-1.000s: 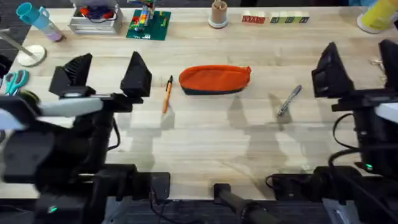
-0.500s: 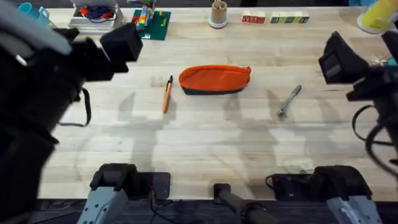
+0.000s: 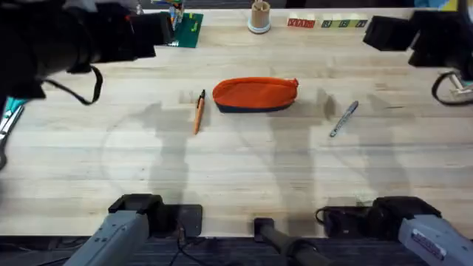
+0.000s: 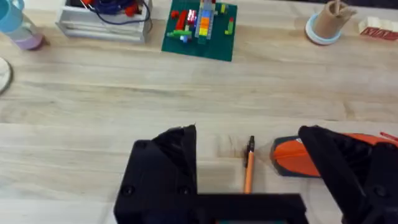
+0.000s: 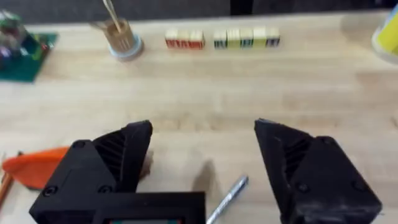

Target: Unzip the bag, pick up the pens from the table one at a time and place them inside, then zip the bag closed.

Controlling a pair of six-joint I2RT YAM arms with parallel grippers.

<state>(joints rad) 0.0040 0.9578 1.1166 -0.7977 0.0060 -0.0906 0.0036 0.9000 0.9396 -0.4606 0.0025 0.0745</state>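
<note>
The orange bag [image 3: 255,94] lies flat at the middle of the table [image 3: 236,170], its navy strip toward the near side, and no opening shows. The orange pen [image 3: 199,112] lies just left of the bag. The silver-grey pen [image 3: 344,119] lies to its right. My left gripper [image 4: 249,134] hangs open above the table, with the orange pen [image 4: 249,171] and the bag's end [image 4: 291,157] seen between its fingers. High over the right side, my right gripper [image 5: 202,140] is open too, above the silver pen [image 5: 227,199]. Both hold nothing.
Along the far edge stand a green brick plate [image 3: 185,28], a cup of sticks [image 3: 259,16], a row of letter blocks [image 3: 325,23], a grey tray [image 4: 106,15] and a blue bottle [image 4: 15,22]. Teal scissors [image 3: 9,111] lie at the left edge.
Both arms have swung toward the far side; the left one now looms large and dark at the upper left. The bag and both pens have not moved.
</note>
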